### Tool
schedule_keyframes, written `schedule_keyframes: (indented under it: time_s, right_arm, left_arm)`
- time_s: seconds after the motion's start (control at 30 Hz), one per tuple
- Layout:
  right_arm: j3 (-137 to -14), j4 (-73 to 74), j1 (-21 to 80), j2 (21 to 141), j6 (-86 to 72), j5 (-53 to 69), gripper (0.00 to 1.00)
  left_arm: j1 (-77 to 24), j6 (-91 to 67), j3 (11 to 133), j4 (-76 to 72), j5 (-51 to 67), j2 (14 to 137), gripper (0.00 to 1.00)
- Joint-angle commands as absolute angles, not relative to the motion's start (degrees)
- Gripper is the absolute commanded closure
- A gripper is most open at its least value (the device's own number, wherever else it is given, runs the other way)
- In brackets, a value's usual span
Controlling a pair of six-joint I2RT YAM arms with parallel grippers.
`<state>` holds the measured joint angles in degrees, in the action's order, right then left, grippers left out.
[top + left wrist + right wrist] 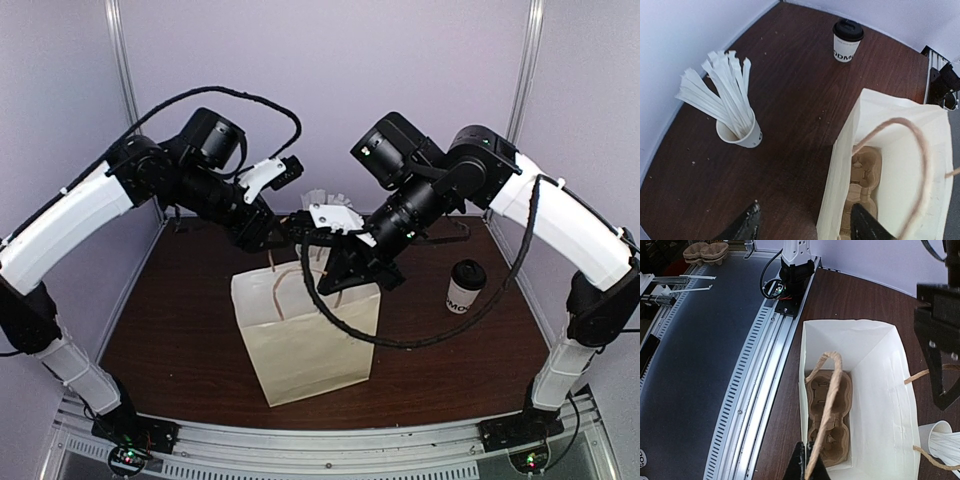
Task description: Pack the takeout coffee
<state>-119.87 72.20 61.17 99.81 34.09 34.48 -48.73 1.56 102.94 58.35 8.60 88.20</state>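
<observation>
With left gripper [805,209] open above the rim of the paper bag [300,345], and right gripper [808,462] apparently pinched on its rope handle [830,385], propping the mouth open for loading. Inside the bag, flat on the bottom: pulp tray [827,415]. Well right of the bag, upright, lidded, ungripped: takeout coffee [465,288].

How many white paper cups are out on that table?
2. The lidded cup stands to the right of the paper bag. The cup of wrapped sticks stands behind the bag, towards the back. Others may be hidden.
</observation>
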Motion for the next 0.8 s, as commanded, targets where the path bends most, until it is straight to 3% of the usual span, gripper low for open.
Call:
schedule_keyframes:
  time_s: [0.0,0.07,0.17,0.2,0.77]
  right_arm:
    - [-120.07,71.3,61.35,99.11,33.31,33.28,1.0]
    - [-119.97,71.2,61.35,98.86,33.31,33.02,1.0]
    - [-121.31,71.72,61.35,98.53,33.74,32.01,1.0]
    - [-122.09,71.92,61.35,98.25,34.06,31.1,1.0]
    - [-133.45,70.9,61.08,94.41,37.42,18.78,1.0]
  left_arm:
    - [-47.79,1.85,103.73,56.17,13.38,89.55,0.44]
    - [-47.75,2.16,103.91,55.33,16.94,90.01,0.6]
    - [-47.8,2.32,107.58,56.31,20.16,91.84,0.94]
    - [-47.75,2.41,108.93,56.6,21.02,92.33,0.99]
    - [-47.81,4.7,132.96,59.85,24.46,101.18,1.0]
